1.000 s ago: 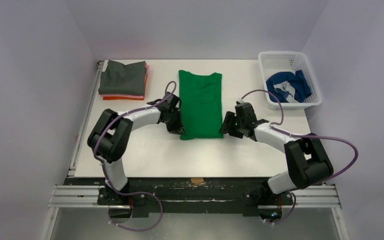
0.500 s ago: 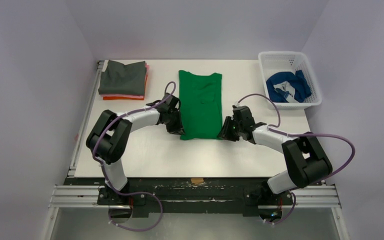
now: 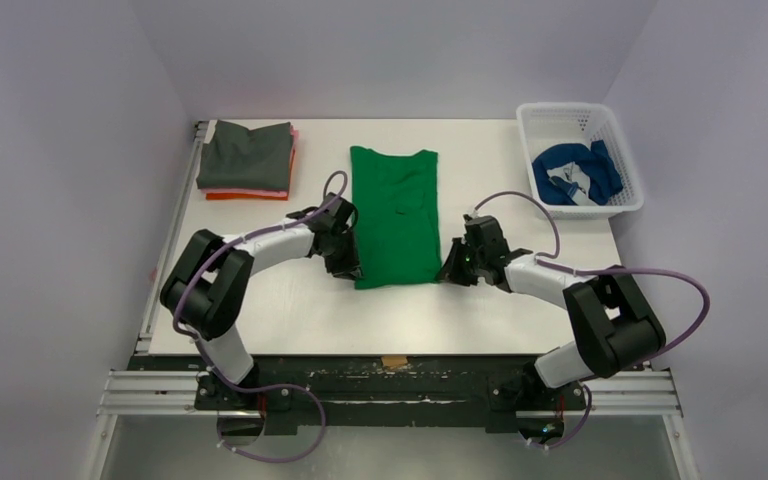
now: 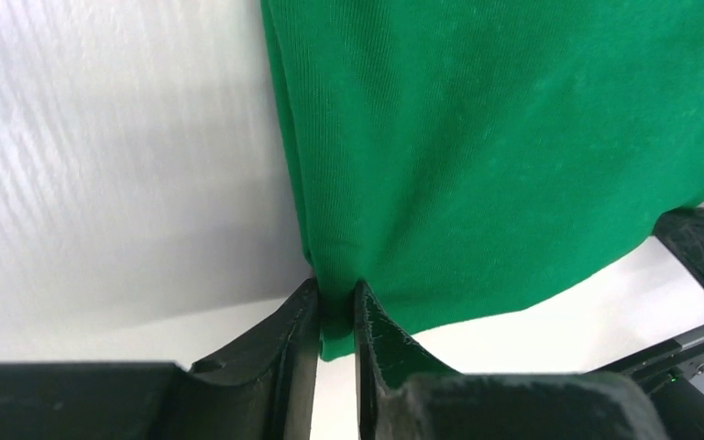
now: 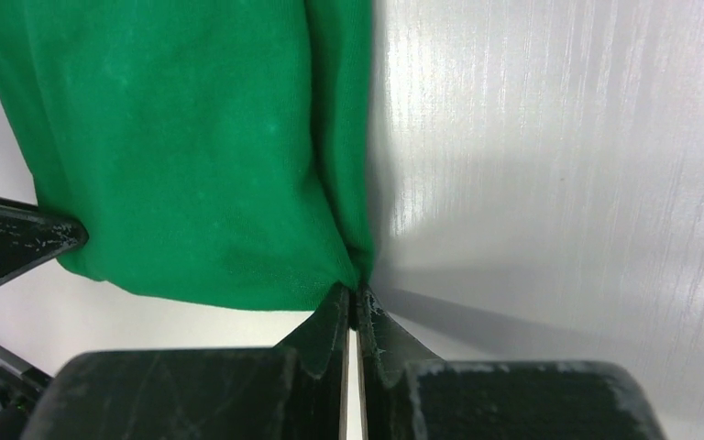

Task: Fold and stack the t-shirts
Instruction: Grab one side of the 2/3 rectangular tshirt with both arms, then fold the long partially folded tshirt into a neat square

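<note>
Seeing both grippers clamped on the green t-shirt (image 3: pixel 394 215), which lies as a long folded strip mid-table (image 3: pixel 460 320), collar end far from the bases. Left gripper (image 4: pixel 336 293): jaws narrow, near-left corner of the cloth pinched between them. Right gripper (image 5: pixel 355 295): jaws nearly touching, nipping the near-right corner. Far left we've got a folded stack w/ a dark grey t-shirt (image 3: pixel 247 155) on top, pink/orange edges under it. Far right: white basket (image 3: pixel 560 112), blue t-shirt (image 3: pixel 572 172) bunched inside.

Flat green t-shirt (image 3: pixel 393 215) between left hand (image 3: pixel 350 268) and right hand (image 3: pixel 447 272)
</note>
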`<state>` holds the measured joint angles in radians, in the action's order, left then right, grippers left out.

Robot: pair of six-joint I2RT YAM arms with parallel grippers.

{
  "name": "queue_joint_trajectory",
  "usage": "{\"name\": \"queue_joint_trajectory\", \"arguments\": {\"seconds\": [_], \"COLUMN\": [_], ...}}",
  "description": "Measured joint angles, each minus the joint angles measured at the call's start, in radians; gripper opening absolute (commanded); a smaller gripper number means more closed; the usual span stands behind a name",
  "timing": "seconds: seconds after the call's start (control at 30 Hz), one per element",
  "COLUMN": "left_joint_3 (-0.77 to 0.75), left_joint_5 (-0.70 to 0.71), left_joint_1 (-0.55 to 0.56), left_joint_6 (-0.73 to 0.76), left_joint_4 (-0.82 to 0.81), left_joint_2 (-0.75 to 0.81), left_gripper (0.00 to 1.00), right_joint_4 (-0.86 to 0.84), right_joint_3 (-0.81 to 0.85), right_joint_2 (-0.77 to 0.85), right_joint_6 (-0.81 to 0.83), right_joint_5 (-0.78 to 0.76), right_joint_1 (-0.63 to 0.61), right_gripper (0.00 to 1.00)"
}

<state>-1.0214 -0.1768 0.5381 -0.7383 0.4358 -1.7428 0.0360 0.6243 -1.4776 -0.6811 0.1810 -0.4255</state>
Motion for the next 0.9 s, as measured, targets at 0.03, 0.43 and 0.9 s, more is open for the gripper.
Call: {"name": "queue_joint_trajectory", "arguments": {"seconds": [0.03,0.43,0.9], "left_joint_3": [0.008,0.088,0.218], "left_joint_5": [0.001,-0.029,-0.082], "left_joint_1": [0.000,0.006,0.087], "left_joint_6": [0.000,-0.002,-0.062], "left_joint_4": [0.008,0.012,-0.097], "left_joint_2": [0.010,0.079,0.155], "left_gripper": [0.19,0.28,0.00], "right_joint_4": [0.000,-0.003,0.021], "right_joint_3": [-0.001,-0.011,-0.060], "right_joint_2": [0.001,0.007,0.074], "right_joint_6": [0.000,0.000,0.000], "right_joint_5": [0.003,0.021,0.021], "right_joint_1": [-0.001,-0.006,-0.034], "right_gripper": [0.00,0.00,0.00]}}
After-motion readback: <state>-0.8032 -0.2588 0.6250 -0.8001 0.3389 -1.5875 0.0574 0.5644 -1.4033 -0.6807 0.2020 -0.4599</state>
